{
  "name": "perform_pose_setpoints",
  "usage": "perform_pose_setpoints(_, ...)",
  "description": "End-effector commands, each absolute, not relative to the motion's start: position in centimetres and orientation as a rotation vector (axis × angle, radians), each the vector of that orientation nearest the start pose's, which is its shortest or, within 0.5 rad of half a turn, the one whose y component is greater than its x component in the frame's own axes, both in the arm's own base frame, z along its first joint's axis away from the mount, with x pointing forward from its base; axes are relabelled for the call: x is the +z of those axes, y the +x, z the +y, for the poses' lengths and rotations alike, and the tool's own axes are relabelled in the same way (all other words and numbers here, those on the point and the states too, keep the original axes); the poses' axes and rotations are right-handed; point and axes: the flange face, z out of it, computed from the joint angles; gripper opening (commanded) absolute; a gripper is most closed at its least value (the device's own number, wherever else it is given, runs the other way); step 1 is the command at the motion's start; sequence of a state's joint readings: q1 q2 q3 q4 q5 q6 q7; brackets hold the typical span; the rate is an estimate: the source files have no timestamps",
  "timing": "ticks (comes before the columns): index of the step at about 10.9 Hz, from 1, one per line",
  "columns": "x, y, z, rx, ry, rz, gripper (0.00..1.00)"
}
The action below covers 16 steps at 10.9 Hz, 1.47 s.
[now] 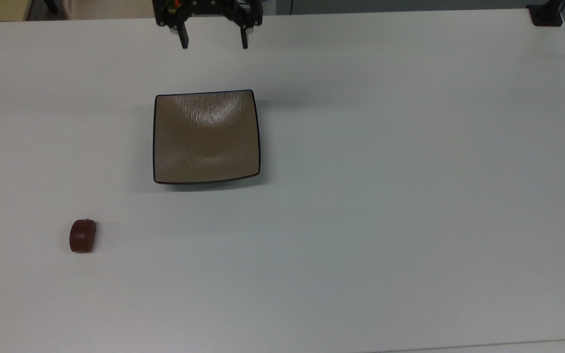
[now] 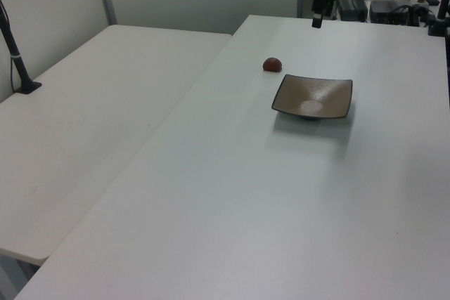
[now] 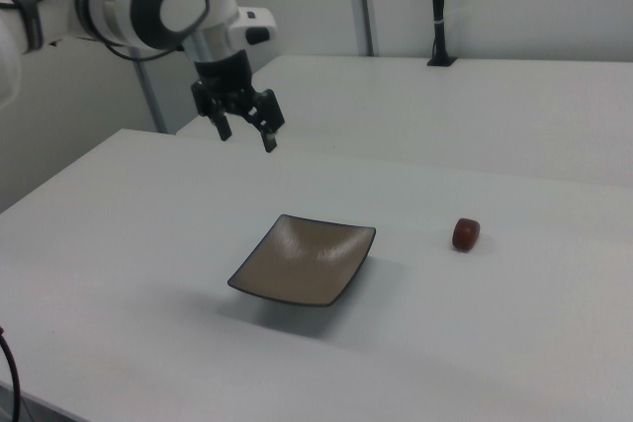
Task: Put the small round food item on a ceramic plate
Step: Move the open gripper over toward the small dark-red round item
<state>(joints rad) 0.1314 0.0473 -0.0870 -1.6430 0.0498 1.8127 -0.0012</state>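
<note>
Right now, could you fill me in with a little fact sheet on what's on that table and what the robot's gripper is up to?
surface: white table
plate: square tan-brown ceramic plate with black rim, nothing on it
food: small round food item, dark reddish-brown, resting on the table apart from the plate, toward the top view's lower left
gripper: gripper open, holding nothing, in the air beyond the plate's far edge in the top view
task status: food not yet picked up
</note>
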Motion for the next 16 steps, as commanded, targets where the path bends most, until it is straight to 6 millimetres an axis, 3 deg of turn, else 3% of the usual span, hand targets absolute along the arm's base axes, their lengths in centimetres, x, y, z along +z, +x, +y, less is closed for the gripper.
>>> perform_pose_setpoints(1, 57.7, 62.2, -0.4, -0.272, -3.096, 0.051, 1.00)
perform_pose_setpoints(6, 56.0, 68.2, -7.8, -0.458, -3.102, 0.212, 1.00)
perform_pose_setpoints(10, 51.5, 72.0, -11.7, -0.592, -3.115, 0.214, 1.00)
perform_pose_setpoints(11, 49.6, 73.0, -12.8, -0.636, -3.121, 0.216, 1.00)
perform_pose_setpoints(16, 44.9, 74.7, -16.9, -0.784, -3.148, 0.138, 1.00)
